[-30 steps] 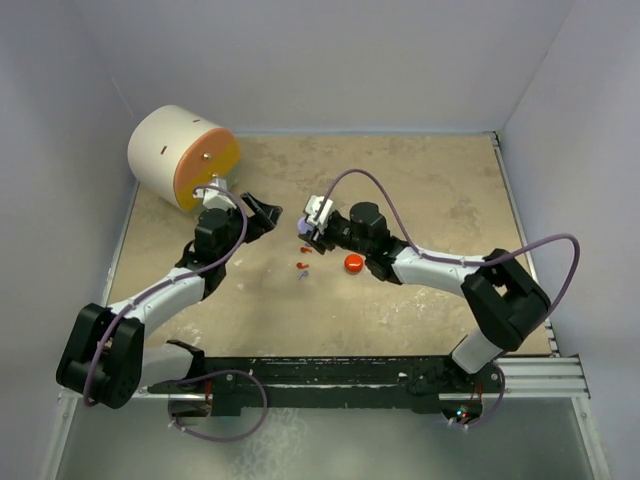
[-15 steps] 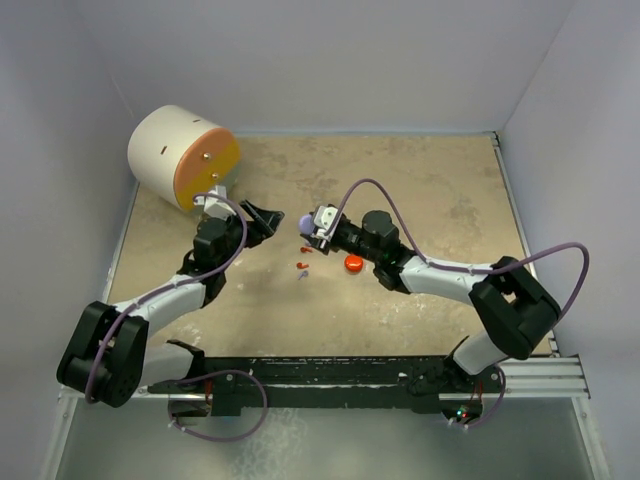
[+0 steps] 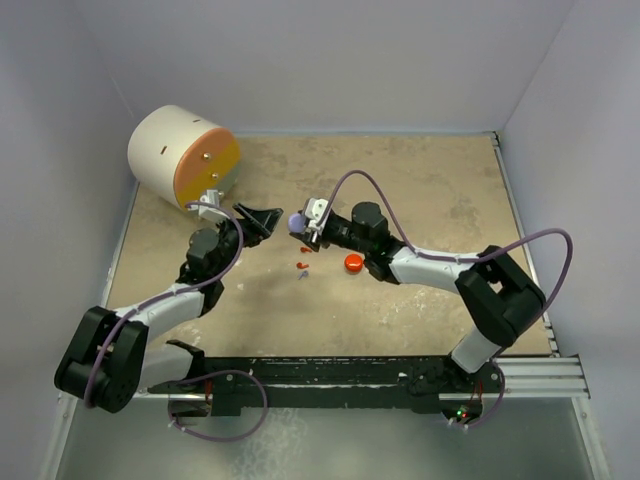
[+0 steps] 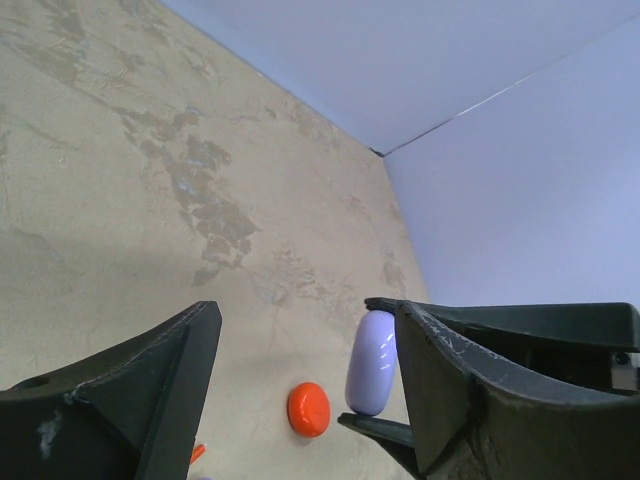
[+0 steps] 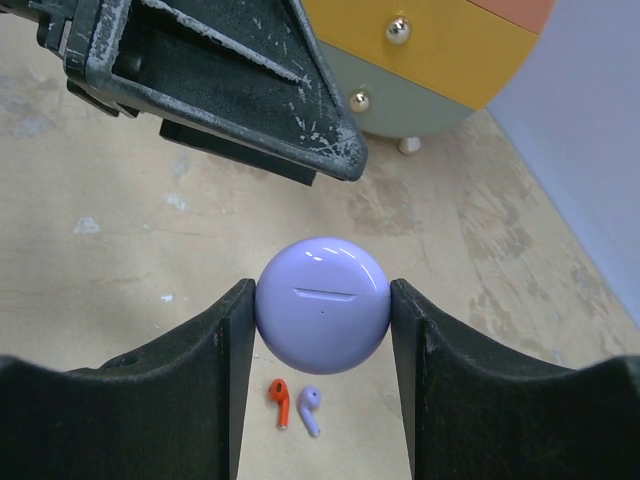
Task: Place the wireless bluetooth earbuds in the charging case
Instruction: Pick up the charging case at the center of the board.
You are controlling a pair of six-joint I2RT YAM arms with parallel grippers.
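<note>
My right gripper (image 3: 300, 226) (image 5: 322, 300) is shut on a round lavender charging case (image 5: 322, 305) (image 3: 295, 222), closed, and holds it above the table. My left gripper (image 3: 262, 218) (image 4: 300, 330) is open and empty, and its fingers (image 5: 230, 80) point at the case from just to its left. The case (image 4: 371, 360) shows edge-on beside my left gripper's right finger. A red earbud (image 5: 280, 402) (image 3: 300, 264) and a grey-lavender earbud (image 5: 311, 410) (image 3: 303, 275) lie side by side on the table below the case. Another red earbud lies near them.
A red-orange disc (image 3: 353, 263) (image 4: 308, 409) lies on the table right of the earbuds. A white drum-shaped drawer unit (image 3: 180, 158) (image 5: 450, 50) with an orange and yellow front stands at the back left. Walls enclose the beige table (image 3: 440, 200).
My right gripper has carried the lavender case a little to the left, toward my left gripper. My left gripper has swung its open fingers toward the case.
</note>
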